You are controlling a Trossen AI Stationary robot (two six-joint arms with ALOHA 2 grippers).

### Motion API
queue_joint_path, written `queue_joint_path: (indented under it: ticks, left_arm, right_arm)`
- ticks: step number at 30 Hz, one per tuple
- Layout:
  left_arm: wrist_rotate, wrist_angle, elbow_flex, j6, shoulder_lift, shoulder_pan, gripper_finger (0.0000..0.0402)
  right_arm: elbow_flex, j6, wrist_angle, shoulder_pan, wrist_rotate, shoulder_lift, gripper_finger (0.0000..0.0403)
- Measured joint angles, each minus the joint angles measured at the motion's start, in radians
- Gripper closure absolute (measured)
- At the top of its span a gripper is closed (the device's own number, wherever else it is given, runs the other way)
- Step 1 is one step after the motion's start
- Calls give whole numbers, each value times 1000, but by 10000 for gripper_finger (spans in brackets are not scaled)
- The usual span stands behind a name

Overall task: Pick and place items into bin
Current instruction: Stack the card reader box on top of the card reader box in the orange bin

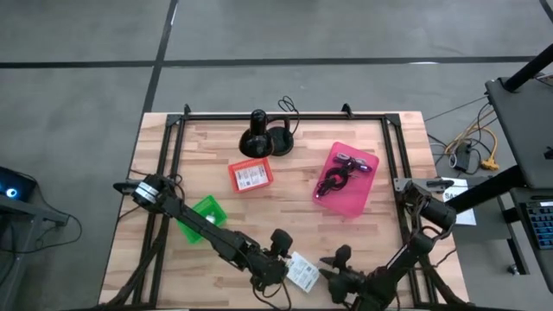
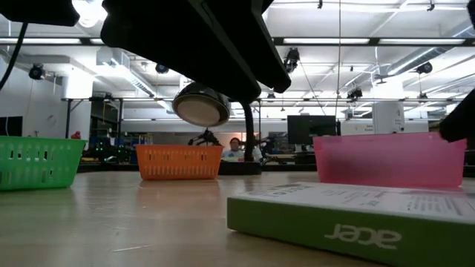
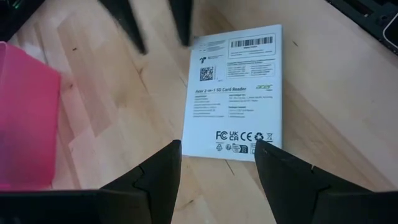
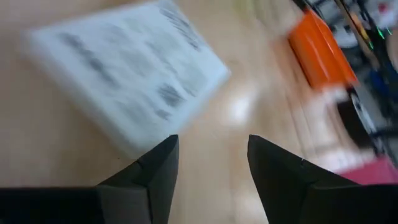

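Observation:
A white printed box with a green side (image 1: 303, 271) (image 2: 349, 215) lies flat on the wood near the table's front edge. My left gripper (image 1: 285, 266) (image 3: 217, 155) hovers open over one end of the box (image 3: 233, 93). Facing it from the box's other end is my right gripper (image 1: 327, 278) (image 4: 211, 155), open as well, its fingers (image 3: 180, 22) beside the far corner of the box (image 4: 124, 74). The pink bin (image 1: 346, 179) holds a black cable and a purple strap. The orange bin (image 1: 251, 174) holds a white card.
A green bin (image 1: 207, 214) sits under my left arm. A black stand with a round base (image 1: 259, 134) and its cord are at the far edge. The low view shows the green bin (image 2: 37, 159), orange bin (image 2: 178, 159) and pink bin (image 2: 390, 159) behind the box.

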Motion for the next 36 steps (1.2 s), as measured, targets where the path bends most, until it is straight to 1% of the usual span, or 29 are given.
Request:
queue_joint_path:
  ticks: [2, 3, 5, 6, 8, 10, 12, 15, 16, 20, 26, 29, 31, 36]
  left_arm:
    - [-1, 0, 0, 0, 0, 0, 212]
    - [-1, 0, 0, 0, 0, 0, 212]
    - [-5, -1, 0, 1, 0, 0, 212]
    - [-9, -4, 0, 1, 0, 0, 212]
    - [-19, -14, -1, 1, 0, 0, 212]
    - [-24, -21, -1, 1, 0, 0, 212]
    - [-26, -30, -1, 1, 0, 0, 212]
    - [-32, -35, -3, 2, 0, 0, 212]
    - [-34, -35, -5, 2, 0, 1, 212]
    - [-55, -36, -13, 10, 0, 1, 212]
    - [-63, -36, -13, 10, 0, 3, 212]
    - [-69, -48, -13, 10, 0, 7, 212]
    - [-69, -58, -15, 10, 0, 10, 212]
    - [-69, -58, -16, 10, 0, 14, 212]
  right_arm:
    - [-6, 142, -59, 0, 8, -8, 231]
    - [-9, 207, -75, 1, 28, -12, 235]
    - [-9, 309, -55, 4, 37, -20, 245]
    - [-7, 332, -38, 11, 46, -25, 251]
    - [-4, 345, 8, 31, 56, -29, 264]
    - [-2, 320, 65, 48, 52, -29, 284]
    - [2, 272, 144, 60, 52, -29, 314]
    - [3, 193, 268, 64, 50, -25, 374]
    - [3, 179, 302, 64, 48, -20, 383]
    - [1, 175, 338, 65, 17, -1, 393]
    - [-2, 190, 376, 61, 11, 22, 394]
    - [-2, 187, 409, 54, -46, 42, 394]
    - [-2, 187, 419, 50, -65, 57, 394]
    - [-4, 197, 421, 44, -57, 64, 394]
